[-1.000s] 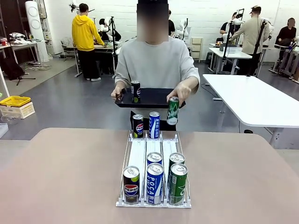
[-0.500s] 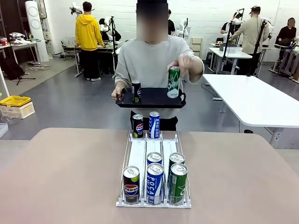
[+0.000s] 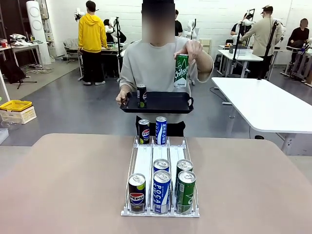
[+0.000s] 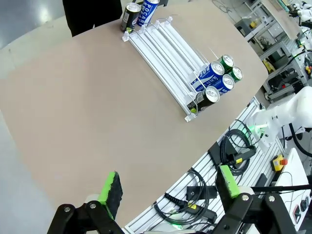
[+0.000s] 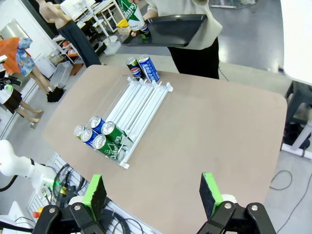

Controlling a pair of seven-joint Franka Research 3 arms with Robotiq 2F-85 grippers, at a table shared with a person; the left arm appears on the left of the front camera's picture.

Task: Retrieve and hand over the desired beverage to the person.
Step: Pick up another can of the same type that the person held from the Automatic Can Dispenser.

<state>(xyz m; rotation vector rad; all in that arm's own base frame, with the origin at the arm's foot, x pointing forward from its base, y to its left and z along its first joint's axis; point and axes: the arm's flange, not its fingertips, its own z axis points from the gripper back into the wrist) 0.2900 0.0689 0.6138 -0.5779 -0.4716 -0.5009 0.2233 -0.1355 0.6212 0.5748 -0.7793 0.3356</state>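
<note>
The person (image 3: 161,63) stands at the table's far side with a black tray (image 3: 157,103) in one hand; a dark cola can (image 3: 141,95) stands on it. The other hand holds a green can (image 3: 181,70) up above the tray; the same green can (image 5: 127,9) appears in the right wrist view. A white rack (image 3: 161,156) on the table carries cola, blue and green cans at its near end and two cans at its far end. My left gripper (image 4: 169,185) and right gripper (image 5: 153,195) both hang open over the table's near side, holding nothing.
The brown table (image 3: 73,185) spreads bare on both sides of the rack. Cables and rails (image 4: 219,161) run along its near edge. A white table (image 3: 263,102) stands at the back right, and other people work farther off.
The person's hand has lifted the green can from just below the tray, at the rack's far end, to above the tray. Neither gripper has moved.
</note>
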